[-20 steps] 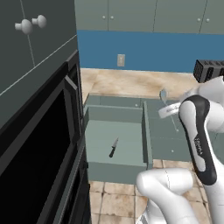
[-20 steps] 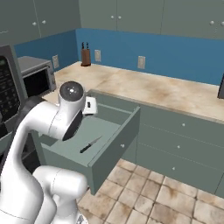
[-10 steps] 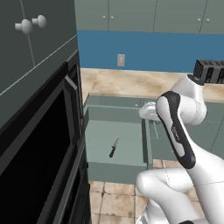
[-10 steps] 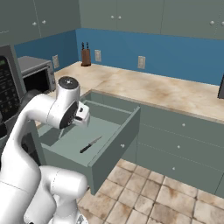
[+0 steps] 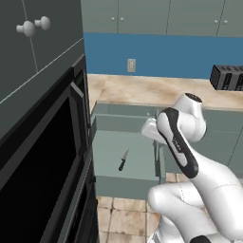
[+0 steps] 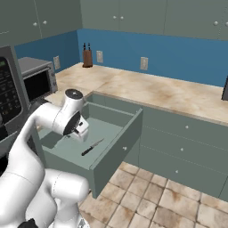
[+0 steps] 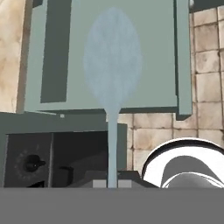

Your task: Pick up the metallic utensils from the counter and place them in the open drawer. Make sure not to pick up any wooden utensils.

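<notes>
The tool (image 7: 112,183), pinching the metal spoon (image 7: 112,70) above the open drawer (image 7: 183,65), should next lower and release beside the knife (image 5: 123,160).

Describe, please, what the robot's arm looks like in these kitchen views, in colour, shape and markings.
The arm is built of glossy white rounded shells joined by dark grey to black joint bands. One long black strip along a link bears small pale lettering, too small to read. A round dark grey cap closes one joint. No loose cables show.

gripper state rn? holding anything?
Gripper: shut on the metal spoon, held by its handle, bowl hanging over the open drawer.
</notes>
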### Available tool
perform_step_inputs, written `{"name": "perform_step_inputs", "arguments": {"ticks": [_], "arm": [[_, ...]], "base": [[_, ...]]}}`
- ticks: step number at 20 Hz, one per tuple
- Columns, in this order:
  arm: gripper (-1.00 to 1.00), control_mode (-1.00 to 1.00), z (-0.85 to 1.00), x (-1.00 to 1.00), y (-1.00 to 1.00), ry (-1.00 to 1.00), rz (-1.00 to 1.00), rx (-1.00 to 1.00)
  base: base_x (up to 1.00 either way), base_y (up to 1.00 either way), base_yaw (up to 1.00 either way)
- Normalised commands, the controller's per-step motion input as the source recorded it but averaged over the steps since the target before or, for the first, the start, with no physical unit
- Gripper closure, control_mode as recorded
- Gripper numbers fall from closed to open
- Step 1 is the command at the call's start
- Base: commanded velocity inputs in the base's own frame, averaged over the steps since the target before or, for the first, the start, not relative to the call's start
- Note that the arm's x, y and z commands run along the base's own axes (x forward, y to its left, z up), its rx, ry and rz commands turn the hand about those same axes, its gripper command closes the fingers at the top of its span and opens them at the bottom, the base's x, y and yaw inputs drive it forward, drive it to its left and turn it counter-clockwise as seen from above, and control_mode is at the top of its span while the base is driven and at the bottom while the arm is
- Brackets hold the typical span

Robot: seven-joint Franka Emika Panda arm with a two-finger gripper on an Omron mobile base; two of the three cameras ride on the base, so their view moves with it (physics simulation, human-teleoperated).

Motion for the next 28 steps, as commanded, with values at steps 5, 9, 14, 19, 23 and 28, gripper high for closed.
{"name": "perform_step_inputs", "arguments": {"ticks": [5,9,14,19,23,28], "arm": [[1.0,-1.0,-0.68,0.21,0.11,0.14,-0.13,0.03],[1.0,-1.0,-0.32,0.48,0.61,0.08,-0.2,-0.23],[1.0,-1.0,-0.29,0.54,0.29,0.09,-0.15,-0.15],[1.0,-1.0,-0.09,0.45,-0.01,0.11,0.0,-0.01],[1.0,-1.0,-0.08,0.46,0.0,0.03,0.0,0.0],[1.0,-1.0,-0.21,0.53,-0.03,0.02,0.01,0.0]], "base": [[0.0,0.0,0.0],[0.0,0.0,0.0],[0.0,0.0,0.0],[0.0,0.0,0.0],[0.0,0.0,0.0],[0.0,0.0,0.0]]}}
